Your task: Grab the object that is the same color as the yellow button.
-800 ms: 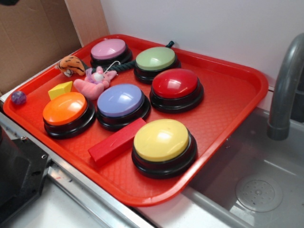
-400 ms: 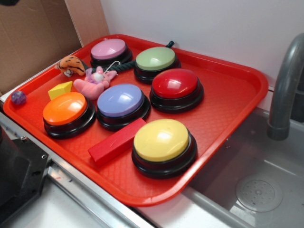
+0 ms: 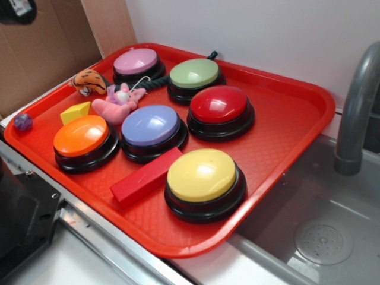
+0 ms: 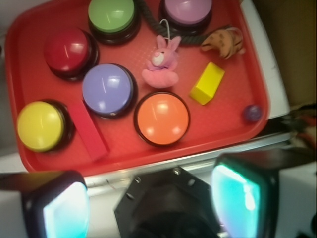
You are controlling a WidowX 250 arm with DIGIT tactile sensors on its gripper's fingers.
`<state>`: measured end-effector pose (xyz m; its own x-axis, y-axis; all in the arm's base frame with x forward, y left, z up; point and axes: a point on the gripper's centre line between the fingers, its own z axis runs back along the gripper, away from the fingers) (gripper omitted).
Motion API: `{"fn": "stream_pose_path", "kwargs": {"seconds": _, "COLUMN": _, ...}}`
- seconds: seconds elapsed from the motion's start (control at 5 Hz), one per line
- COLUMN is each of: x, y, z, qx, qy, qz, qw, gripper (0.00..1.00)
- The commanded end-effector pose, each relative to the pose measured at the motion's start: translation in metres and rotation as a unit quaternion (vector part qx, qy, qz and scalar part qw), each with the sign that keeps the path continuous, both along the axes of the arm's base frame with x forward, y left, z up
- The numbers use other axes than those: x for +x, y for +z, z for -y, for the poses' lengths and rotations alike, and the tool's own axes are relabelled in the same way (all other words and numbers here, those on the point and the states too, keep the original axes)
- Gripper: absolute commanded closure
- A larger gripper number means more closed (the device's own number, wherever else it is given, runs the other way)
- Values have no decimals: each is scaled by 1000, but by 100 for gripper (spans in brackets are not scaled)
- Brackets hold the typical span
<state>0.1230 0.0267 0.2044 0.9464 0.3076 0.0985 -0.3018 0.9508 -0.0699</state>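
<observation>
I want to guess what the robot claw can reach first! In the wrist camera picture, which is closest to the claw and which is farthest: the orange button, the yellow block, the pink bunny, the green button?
The gripper sits open at the bottom edge of the wrist view.
1. Orange button, just above it.
2. Yellow block, up and to the right.
3. Pink bunny, above the orange button.
4. Green button, at the top edge.

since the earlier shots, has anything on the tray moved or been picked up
Nothing on the tray moved or was picked up. The only change is a dark part, probably the arm, edging further into the top left corner of the exterior view. The yellow wedge block still lies beside the orange button, untouched, and the yellow button and red block sit as before. In the wrist view the fingers are spread over the tray's near edge.
</observation>
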Motion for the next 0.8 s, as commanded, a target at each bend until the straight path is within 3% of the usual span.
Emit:
{"fn": "stream_pose_path", "kwargs": {"seconds": 0.0, "x": 13, "y": -30, "z": -50, "qx": 10, "qy": 174, "qz": 54, "qw": 983, "gripper": 0}}
{"fn": "stream_pose_path", "kwargs": {"seconds": 0.2, "x": 24, "y": -56, "z": -66, "qx": 8, "qy": 229, "qz": 64, "qw": 971, "gripper": 0}}
{"fn": "stream_pose_path", "kwargs": {"seconds": 0.4, "x": 35, "y": -89, "z": -77, "qx": 66, "qy": 323, "qz": 35, "qw": 943, "gripper": 0}}
{"fn": "stream_pose_path", "kwargs": {"seconds": 0.6, "x": 43, "y": -108, "z": -79, "qx": 72, "qy": 353, "qz": 41, "qw": 932, "gripper": 0}}
